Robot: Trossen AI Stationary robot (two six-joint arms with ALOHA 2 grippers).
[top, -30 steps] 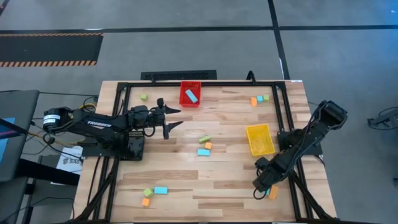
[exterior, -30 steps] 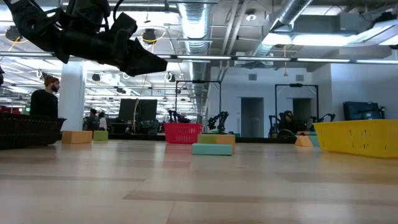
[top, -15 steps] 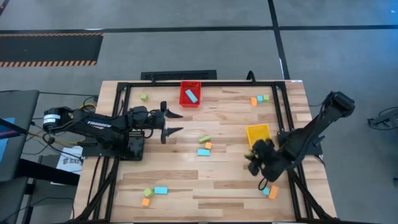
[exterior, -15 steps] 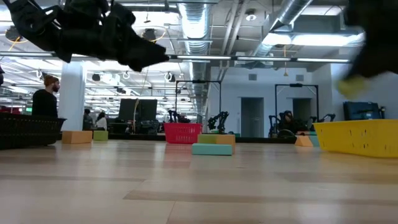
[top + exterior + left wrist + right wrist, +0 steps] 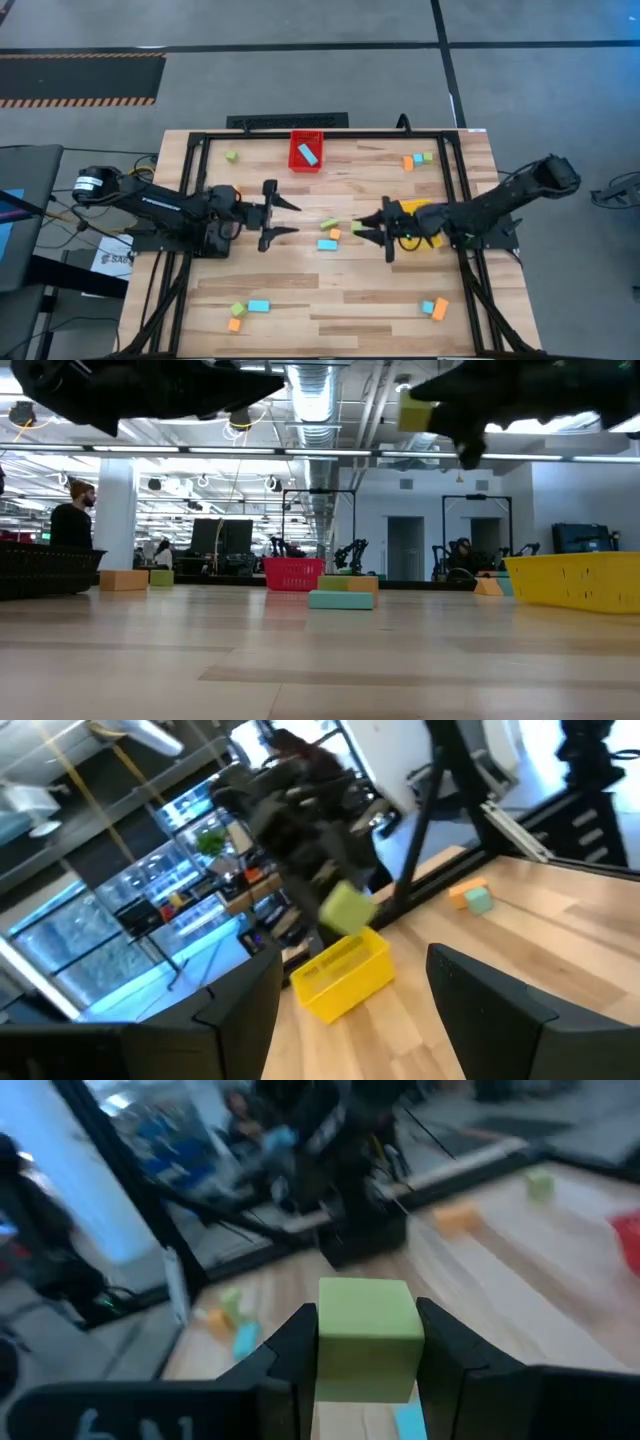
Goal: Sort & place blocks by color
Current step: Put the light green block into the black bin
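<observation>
Now that the right hand has swung from lower right to mid-frame, it grips a green block — lifted, not yet binned; left hand hovers released.

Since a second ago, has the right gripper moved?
Yes. The right gripper, shut on a yellow-green block, swung from the table's near right corner, past the yellow bin, to mid-table.

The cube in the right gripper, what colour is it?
Yellow-green cube, shut in the right gripper; clearest in the right wrist view.
</observation>
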